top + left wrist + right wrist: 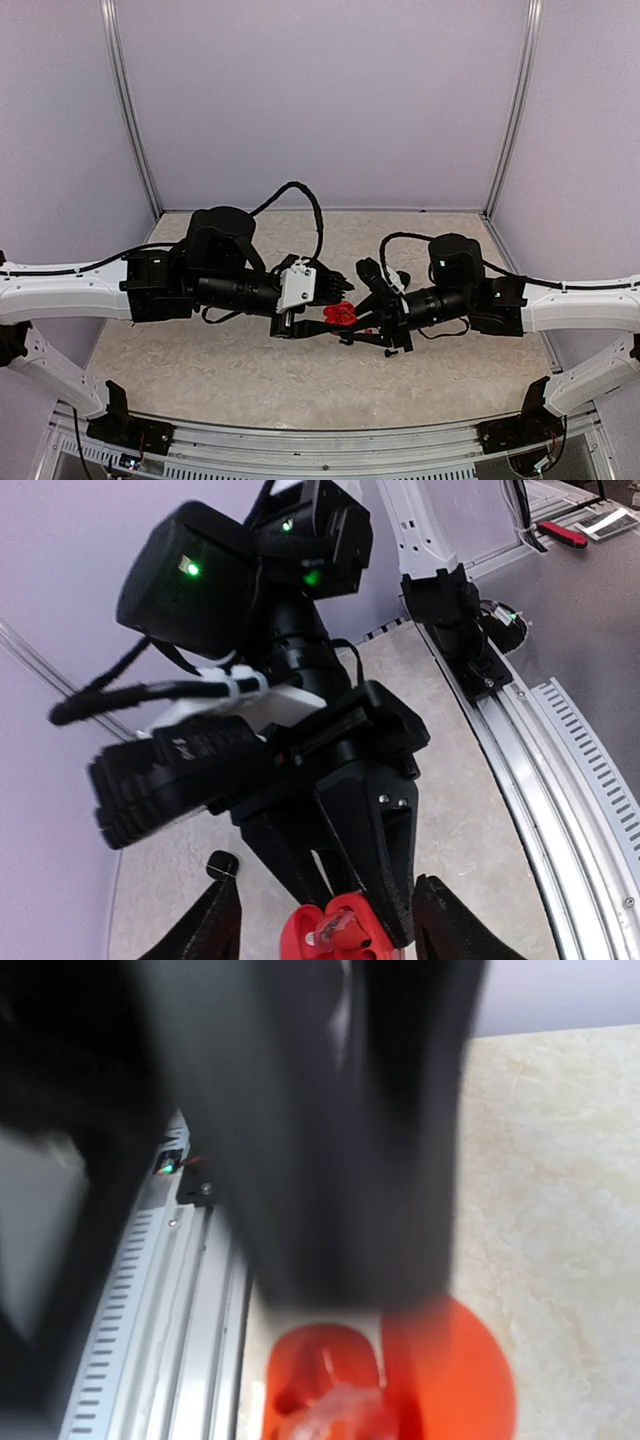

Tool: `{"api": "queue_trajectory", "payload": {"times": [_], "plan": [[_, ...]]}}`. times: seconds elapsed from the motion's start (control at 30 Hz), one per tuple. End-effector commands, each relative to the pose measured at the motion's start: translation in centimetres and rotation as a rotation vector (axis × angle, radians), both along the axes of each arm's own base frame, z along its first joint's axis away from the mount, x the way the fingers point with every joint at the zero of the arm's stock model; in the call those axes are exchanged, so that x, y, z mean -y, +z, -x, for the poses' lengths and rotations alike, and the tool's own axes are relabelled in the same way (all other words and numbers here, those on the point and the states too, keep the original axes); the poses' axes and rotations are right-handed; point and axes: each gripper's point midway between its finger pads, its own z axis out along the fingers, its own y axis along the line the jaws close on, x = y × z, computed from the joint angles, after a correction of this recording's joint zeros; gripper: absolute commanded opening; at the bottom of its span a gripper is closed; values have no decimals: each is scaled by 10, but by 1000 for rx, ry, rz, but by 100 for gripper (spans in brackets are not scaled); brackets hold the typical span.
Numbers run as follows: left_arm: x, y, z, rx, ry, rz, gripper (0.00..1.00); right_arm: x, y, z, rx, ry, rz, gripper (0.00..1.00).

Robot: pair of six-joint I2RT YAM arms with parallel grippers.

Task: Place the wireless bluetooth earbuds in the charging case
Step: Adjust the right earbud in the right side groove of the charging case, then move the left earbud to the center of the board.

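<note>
Arms reach in from both sides and meet nose to nose over the middle of the table (pixel 230 370), both lying roughly along one left-to-right line.

On the left, the left tool (pixel 322 303) is spread wide. Its two fingers (pixel 212 930) stand well apart at the bottom of its own camera view and have hold of nothing.

Just to its right, in the gap between those fingers, is the red charging case (pixel 340 313). I cannot tell whether either left finger touches it. It looks to be held up off the table, not resting on it. The case is open: in the blurred right wrist view the round lid (pixel 470 1375) hangs beside the body, with something pale glinting in the hollow. That could be an earbud, but it is too smeared to say, and a small black thing lying on the table could be another.

On the right, the right tool (pixel 362 318) points straight back at the left one. It narrows down onto the case and pinches it, so I take it to be closed on the case.

So the right arm has the case, and the left tool faces it head-on with the case dead ahead. The next move turns on that line-up, I would say, since any sideways drift of the left tool could knock the case in the other's grip.
</note>
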Motion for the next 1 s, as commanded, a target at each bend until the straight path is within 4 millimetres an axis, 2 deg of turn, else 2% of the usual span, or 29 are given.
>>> {"api": "queue_trajectory", "payload": {"times": [0.0, 0.03, 0.1, 0.27, 0.37, 0.43, 0.57, 0.63, 0.67, 0.7, 0.8, 0.87, 0.97], "plan": [[-18, 74, -1, 44, 65, 255, 66, 5, 6, -9, 32, -42, -39, 0], [-22, 80, -3, 39, 85, 288, 73, 7, 6, -11, 36, -49, -42, 0], [-33, 92, -9, 14, 135, 358, 98, 10, 6, -16, 10, -74, -47, 0], [-60, 104, -42, -207, 274, 508, 99, 23, 14, -31, 20, -142, -81, 0], [-66, 96, -73, -370, 382, 534, 99, 39, 24, -45, 41, -233, -120, 0], [-60, 80, -87, -425, 426, 497, 99, 54, 32, -62, 56, -333, -138, 0], [-45, 29, -131, -525, 630, 373, 99, 86, 47, -87, 98, -532, -165, 0], [-28, -10, -145, -574, 671, 263, 94, 101, 51, -95, 109, -615, -170, 0], [-21, -21, -146, -591, 669, 228, 91, 108, 54, -99, 111, -653, -175, 0], [-11, -41, -147, -614, 665, 177, 87, 114, 54, -101, 110, -681, -176, 0], [7, -71, -144, -640, 635, 80, 79, 129, 53, -107, 105, -750, -170, 0], [18, -105, -142, -641, 616, -31, 73, 136, 51, -108, 99, -776, -162, 0], [33, -135, -131, -601, 501, -161, 68, 143, 49, -110, 89, -804, -158, 0]]}}
